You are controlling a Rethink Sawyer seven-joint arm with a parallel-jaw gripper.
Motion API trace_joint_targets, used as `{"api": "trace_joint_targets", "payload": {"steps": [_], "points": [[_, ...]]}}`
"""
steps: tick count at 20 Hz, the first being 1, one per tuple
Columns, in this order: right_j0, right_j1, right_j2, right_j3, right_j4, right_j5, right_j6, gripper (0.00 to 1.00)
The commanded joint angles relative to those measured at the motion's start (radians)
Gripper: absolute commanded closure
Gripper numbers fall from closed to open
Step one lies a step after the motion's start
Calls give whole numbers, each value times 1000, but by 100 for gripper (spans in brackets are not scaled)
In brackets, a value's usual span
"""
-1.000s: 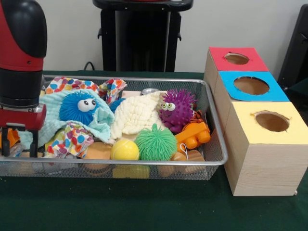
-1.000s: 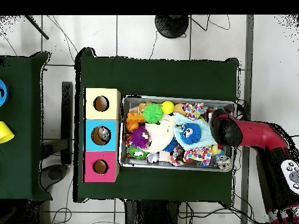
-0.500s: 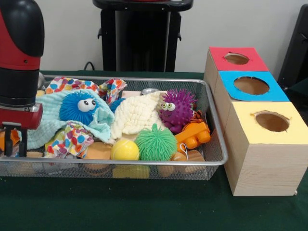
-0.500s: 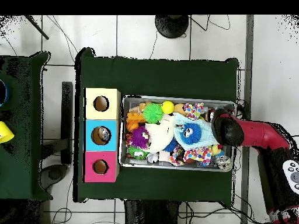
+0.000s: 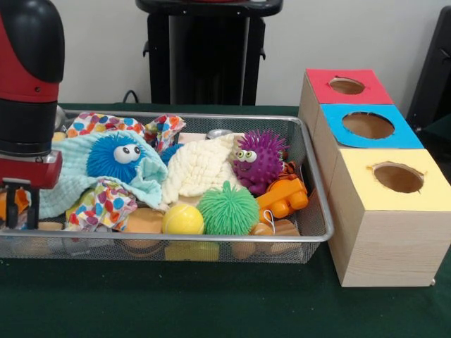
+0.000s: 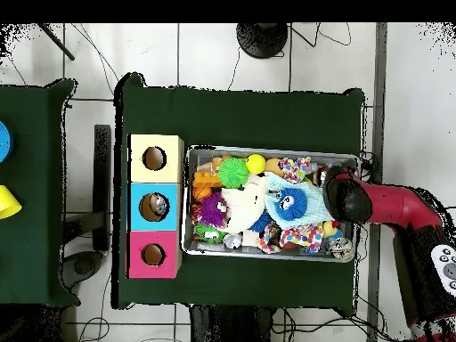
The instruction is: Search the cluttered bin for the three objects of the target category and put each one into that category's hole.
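At the mesh bin's end farthest from the boxes, hanging low: one red and black robot arm, its gripper motionless among the clutter, jaws impossible to judge as clenched or released. Possibly scraping the single silver wire-mesh bin on the way up. Perhaps dragging the mint terry cloth along and tumbling whatever is resting on it. Counting downward:

- three pale wooden boxes, topped red, blue and yellow, one round hole each
- four cloths, namely the mint, one cream waffle cloth and two polka-dot cloths
- three spiky rubber balls, blue, purple and green, seemingly one category, all lying in the bin
- one orange plastic toy
- one smooth yellow ball
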Motion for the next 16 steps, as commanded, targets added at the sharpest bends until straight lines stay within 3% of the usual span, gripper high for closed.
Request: {"api": "trace_joint_targets", "payload": {"steps": [1, 5, 16], "points": [[32, 17, 3, 25, -15, 37, -37, 100], [34, -68, 15, 70, 38, 123, -56, 100], [49, -119, 22, 61, 78, 215, -89, 100]]}}
